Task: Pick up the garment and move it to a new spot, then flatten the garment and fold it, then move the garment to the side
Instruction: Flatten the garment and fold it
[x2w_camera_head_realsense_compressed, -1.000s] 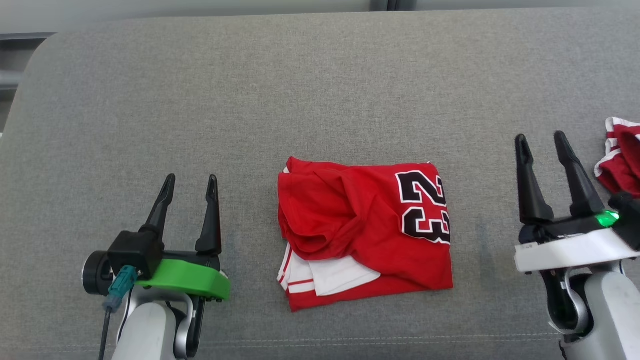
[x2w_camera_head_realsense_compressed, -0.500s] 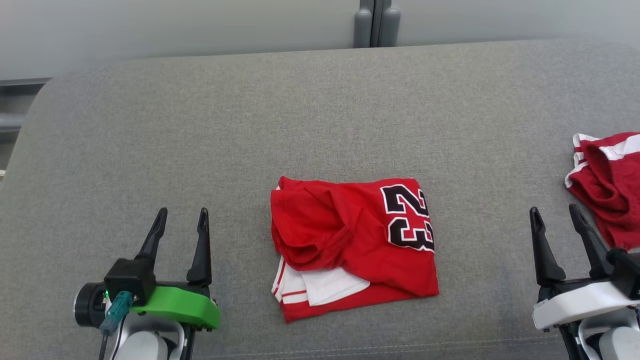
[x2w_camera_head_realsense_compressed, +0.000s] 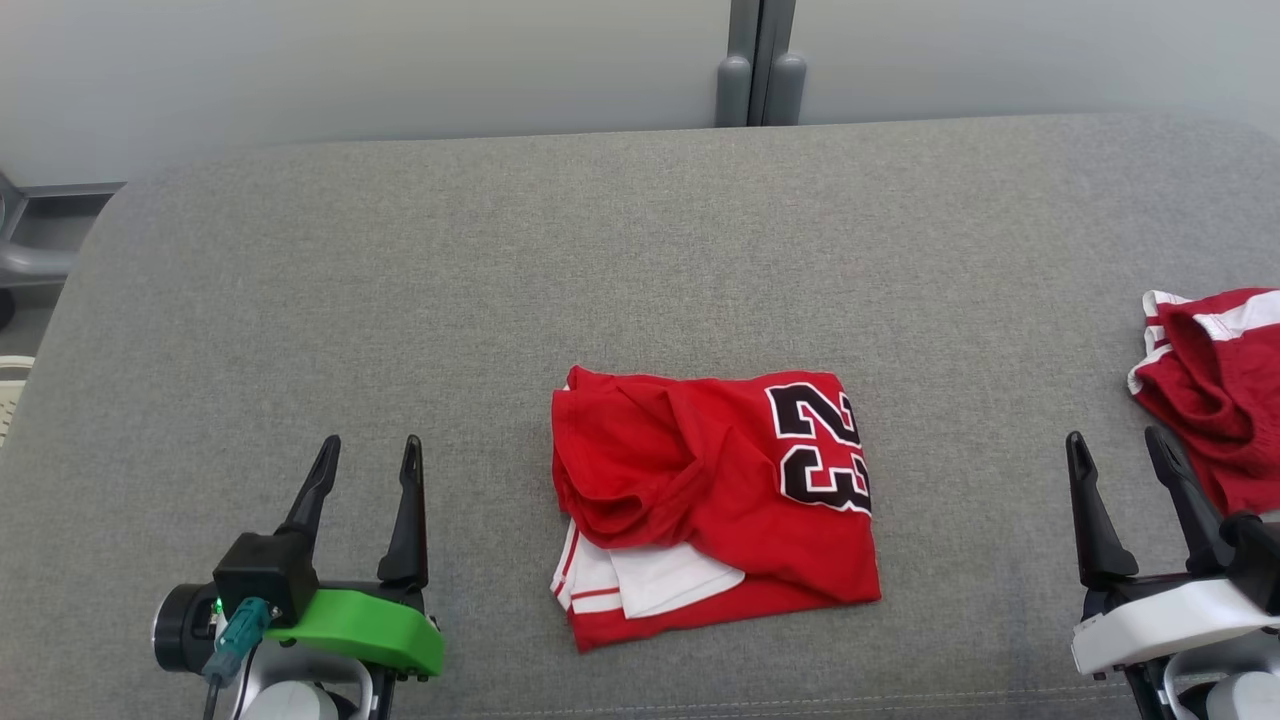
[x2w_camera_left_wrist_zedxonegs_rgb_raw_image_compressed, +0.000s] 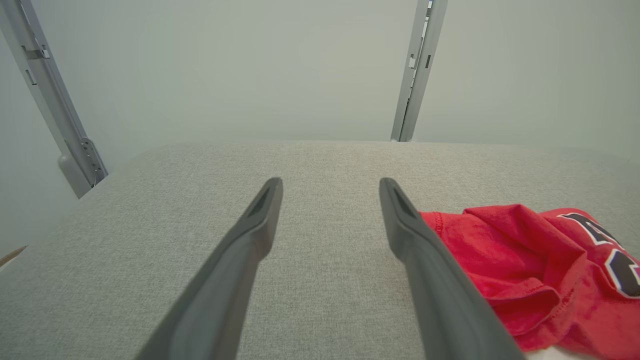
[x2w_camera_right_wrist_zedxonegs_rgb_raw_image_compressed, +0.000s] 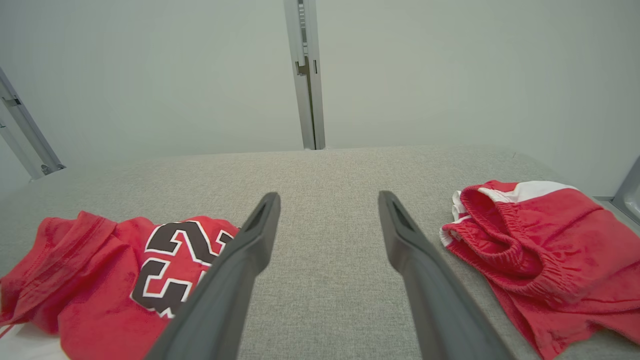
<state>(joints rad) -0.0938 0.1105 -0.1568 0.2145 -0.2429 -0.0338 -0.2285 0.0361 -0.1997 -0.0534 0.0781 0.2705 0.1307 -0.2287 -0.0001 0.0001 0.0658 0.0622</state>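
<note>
Head view: jersey (x2w_camera_head_realsense_compressed: 715, 500) lies folded, so the move-aside step looks pending. Left gripper (x2w_camera_head_realsense_compressed: 370, 442) and right gripper (x2w_camera_head_realsense_compressed: 1115, 435) flank it, fingers (x2w_camera_head_realsense_compressed: 407, 510) spread, empty. Next: pinch its edges without unfolding.

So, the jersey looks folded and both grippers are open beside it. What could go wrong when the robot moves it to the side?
1. The folded jersey is loose. A bunched flap and a white layer lie at its left end, so a pinch on one layer may pull the fold open.
2. The red shorts lie close to the right gripper. Carrying the jersey that way could push into them or snag them.
</note>
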